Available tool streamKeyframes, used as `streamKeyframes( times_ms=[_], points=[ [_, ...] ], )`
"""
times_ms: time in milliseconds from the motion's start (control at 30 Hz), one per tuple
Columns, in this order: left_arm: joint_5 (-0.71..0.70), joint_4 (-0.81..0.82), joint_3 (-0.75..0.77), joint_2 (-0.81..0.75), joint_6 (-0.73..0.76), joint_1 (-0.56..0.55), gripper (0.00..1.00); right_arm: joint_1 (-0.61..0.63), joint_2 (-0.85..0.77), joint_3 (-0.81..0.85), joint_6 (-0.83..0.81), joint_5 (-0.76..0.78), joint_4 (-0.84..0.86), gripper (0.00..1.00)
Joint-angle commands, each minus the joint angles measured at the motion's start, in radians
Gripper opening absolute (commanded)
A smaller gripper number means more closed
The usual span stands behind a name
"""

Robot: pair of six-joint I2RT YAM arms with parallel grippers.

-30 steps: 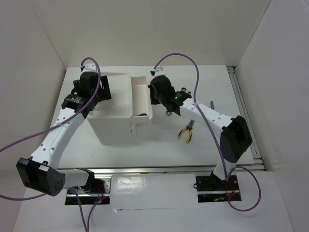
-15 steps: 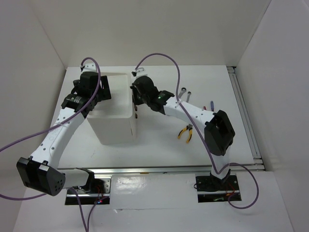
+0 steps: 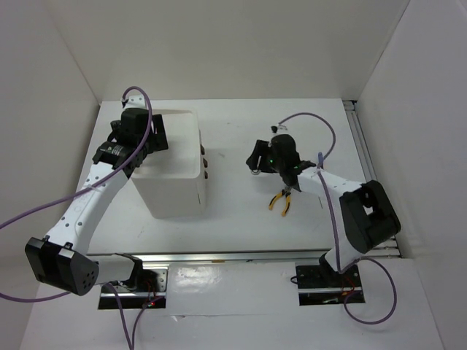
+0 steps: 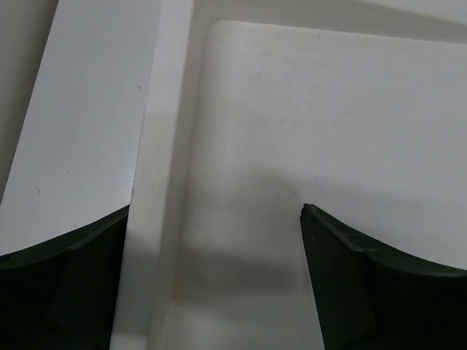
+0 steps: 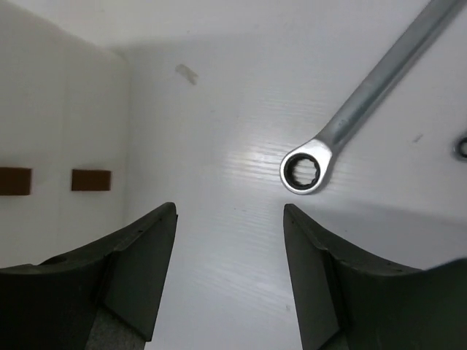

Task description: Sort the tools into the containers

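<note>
Seen from above, my right gripper (image 3: 254,162) has backed off the white box (image 3: 175,186) toward the yellow-handled pliers (image 3: 282,200). Left wrist: my left gripper (image 4: 215,219) gapes wide over the top tray (image 4: 328,109). Right wrist: my jaws stand parted and empty, with the silver ratchet wrench (image 5: 372,86) just ahead.

Box (image 3: 171,186) on table (image 3: 241,219) L; pliers (image 3: 280,200) + wrench (image 5: 365,95) to its R.
</note>
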Motion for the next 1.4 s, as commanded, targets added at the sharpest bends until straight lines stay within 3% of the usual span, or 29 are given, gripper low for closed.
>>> streamKeyframes(
  times_ms=[0, 33, 67, 167, 267, 467, 667, 900, 967, 1133, 1367],
  points=[
    [0.167, -0.049, -0.036, 0.080, -0.006, -0.029, 0.98, -0.111, 0.021, -0.167, 0.148, -0.593, 0.607, 0.68],
    [0.167, -0.049, -0.036, 0.080, -0.006, -0.029, 0.98, -0.123, 0.058, -0.177, 0.185, -0.679, 0.807, 0.68],
    [0.167, -0.049, -0.036, 0.080, -0.006, -0.029, 0.98, -0.123, 0.134, -0.178, 0.261, -0.783, 0.891, 0.68],
    [0.167, -0.049, -0.036, 0.080, -0.006, -0.038, 0.98, -0.123, 0.272, -0.120, 0.377, -0.884, 1.133, 0.68],
    [0.167, -0.049, -0.036, 0.080, -0.006, -0.038, 0.99, -0.102, 0.349, -0.057, 0.426, -0.905, 1.225, 0.67],
    [0.167, -0.049, -0.036, 0.080, 0.003, -0.038, 0.99, -0.082, 0.483, 0.052, 0.518, -0.905, 1.324, 0.63],
    [0.167, -0.049, -0.036, 0.080, 0.003, -0.038, 1.00, -0.051, 0.556, 0.112, 0.495, -0.896, 1.236, 0.59],
    [0.167, -0.049, -0.036, 0.080, 0.003, -0.038, 1.00, -0.033, 0.650, 0.149, 0.524, -0.887, 1.295, 0.55],
    [0.167, -0.049, -0.036, 0.080, 0.003, -0.038, 1.00, -0.023, 0.665, 0.149, 0.533, -0.896, 1.325, 0.51],
    [0.167, -0.049, -0.036, 0.080, 0.003, -0.038, 1.00, -0.013, 0.675, 0.158, 0.533, -0.896, 1.323, 0.51],
    [0.167, -0.049, -0.036, 0.080, 0.003, -0.038, 1.00, -0.013, 0.675, 0.149, 0.606, -0.915, 1.456, 0.51]
  ],
)
